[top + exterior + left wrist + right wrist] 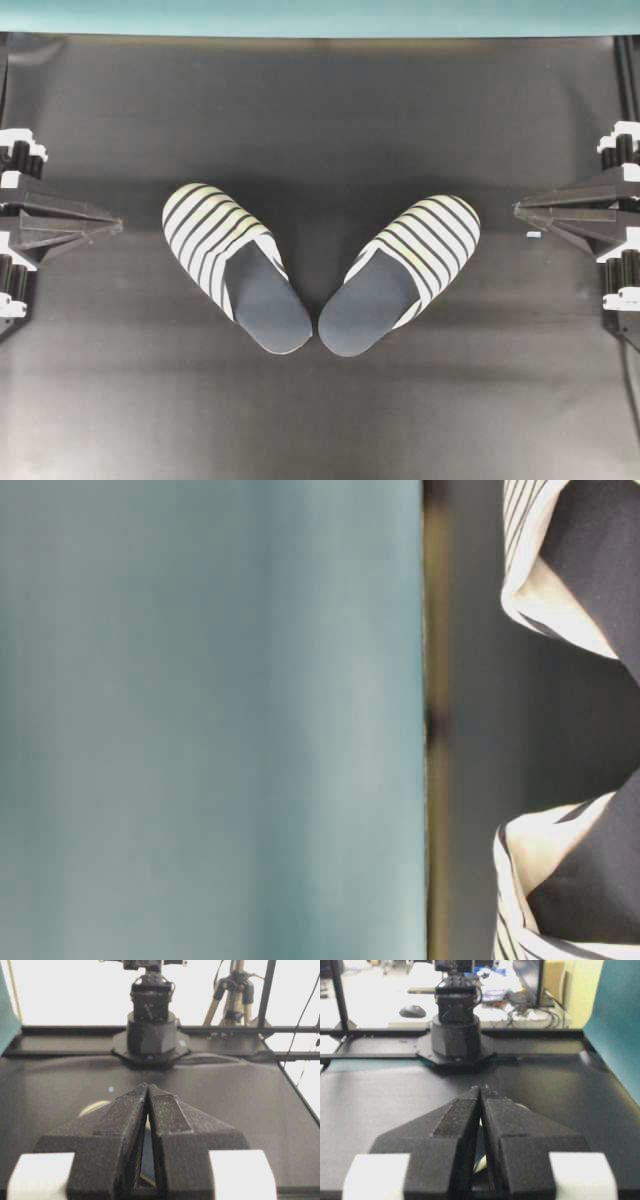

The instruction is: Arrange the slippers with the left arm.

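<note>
Two striped slippers lie in the middle of the black table, toes apart and heels nearly touching in a V. The left slipper points up-left, the right slipper up-right. Both have cream uppers with black stripes and navy insoles. In the table-level view only parts of them show, one at the right edge above and the other below. My left gripper rests shut and empty at the left edge, pointing at the slippers; its tips meet. My right gripper rests shut and empty at the right edge.
A teal backdrop runs along the far edge of the table and fills most of the table-level view. A small pale speck lies near the right gripper. The opposite arm's base shows in each wrist view.
</note>
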Controlling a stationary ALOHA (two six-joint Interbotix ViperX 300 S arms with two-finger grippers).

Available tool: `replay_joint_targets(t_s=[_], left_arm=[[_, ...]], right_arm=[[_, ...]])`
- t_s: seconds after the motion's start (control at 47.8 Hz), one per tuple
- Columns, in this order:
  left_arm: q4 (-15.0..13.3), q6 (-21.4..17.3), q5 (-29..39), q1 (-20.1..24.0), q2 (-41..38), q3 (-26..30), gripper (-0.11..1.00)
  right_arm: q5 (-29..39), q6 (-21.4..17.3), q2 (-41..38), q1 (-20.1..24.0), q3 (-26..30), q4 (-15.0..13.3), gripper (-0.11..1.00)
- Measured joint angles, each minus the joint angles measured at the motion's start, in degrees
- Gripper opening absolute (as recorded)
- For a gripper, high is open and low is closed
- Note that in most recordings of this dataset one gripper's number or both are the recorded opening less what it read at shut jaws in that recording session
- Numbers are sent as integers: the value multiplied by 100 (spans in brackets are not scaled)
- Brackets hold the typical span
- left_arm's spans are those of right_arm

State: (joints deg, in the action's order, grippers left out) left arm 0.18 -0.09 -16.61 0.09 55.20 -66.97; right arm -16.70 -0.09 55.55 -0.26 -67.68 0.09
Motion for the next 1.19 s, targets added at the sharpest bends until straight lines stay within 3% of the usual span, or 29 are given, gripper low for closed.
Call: replay_joint_targets(t_s=[0.063,0.146,0.356,0.607,0.753,0.858,1.067,1.13,1.192], left_arm=[[62,88,79,-18,-53,53,3],[193,185,325,-70,-299,264,0],[220,396,1090,62,-1037,782,0],[229,1433,1960,677,-2206,1301,0],[220,1608,2979,712,-2936,1802,3],[229,1626,3806,712,-3454,2259,18],[229,1793,4896,721,-4254,2997,79],[229,1916,5150,747,-4456,3164,88],[229,2004,5432,773,-4685,3340,89]], right_arm=[[9,0,0,0,0,0,8],[62,0,0,-9,0,0,0],[352,0,9,-123,0,0,0],[773,0,18,-211,0,0,0],[888,0,35,-316,-9,0,0],[958,0,53,-325,0,0,0],[1020,9,70,-343,-9,0,0],[1020,9,79,-343,-9,0,0],[1011,9,88,-343,-9,0,0]])
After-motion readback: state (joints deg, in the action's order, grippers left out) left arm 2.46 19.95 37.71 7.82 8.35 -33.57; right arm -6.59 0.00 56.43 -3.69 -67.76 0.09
